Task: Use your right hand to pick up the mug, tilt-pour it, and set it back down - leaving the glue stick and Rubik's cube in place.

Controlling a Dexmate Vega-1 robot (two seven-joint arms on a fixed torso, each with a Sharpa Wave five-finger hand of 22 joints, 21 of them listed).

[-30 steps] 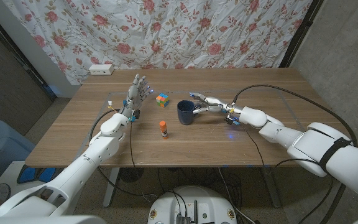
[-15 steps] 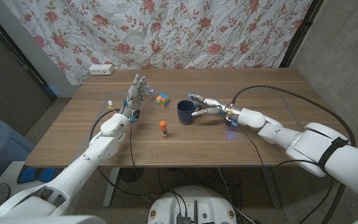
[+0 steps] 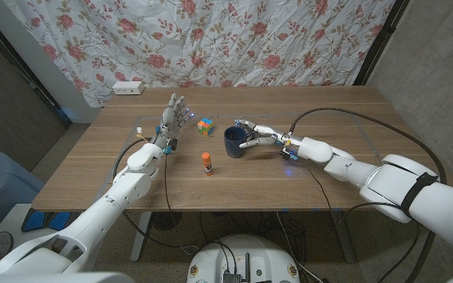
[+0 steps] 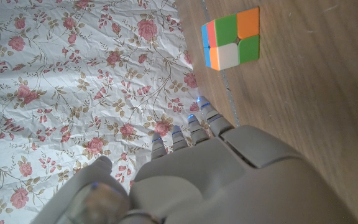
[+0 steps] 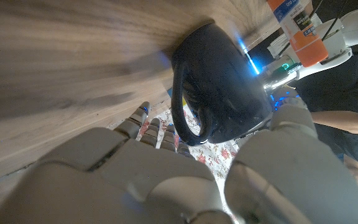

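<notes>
The mug (image 3: 233,142) stands upright on the table (image 3: 336,185), near the middle, a bit toward the far edge. Its handle points at the right hand (image 3: 259,134). That hand is right at the handle, with fingers spread on both sides of it. In the right wrist view the handle (image 5: 188,109) sits just past the fingers, and they have not closed on it. The mug is not lifted. So I think the job is only starting: the grab is not finished, and the lift, the tilt-pour and the putting down are all left to do.

The cube (image 3: 204,125) sits just beside the mug, toward the far left. The glue stick (image 3: 207,163) stands upright near the mug, toward the near edge. Both are close, so the right hand should take care not to bump them.

The left hand (image 3: 173,118) is up off the table near the cube, fingers straight and apart, holding nothing.

The table is brown wood. A white power strip (image 3: 128,88) lies at the far left corner. Behind the table hangs a curtain (image 3: 211,39) with pink roses. Black cables (image 3: 344,114) run over the right side of the table.
</notes>
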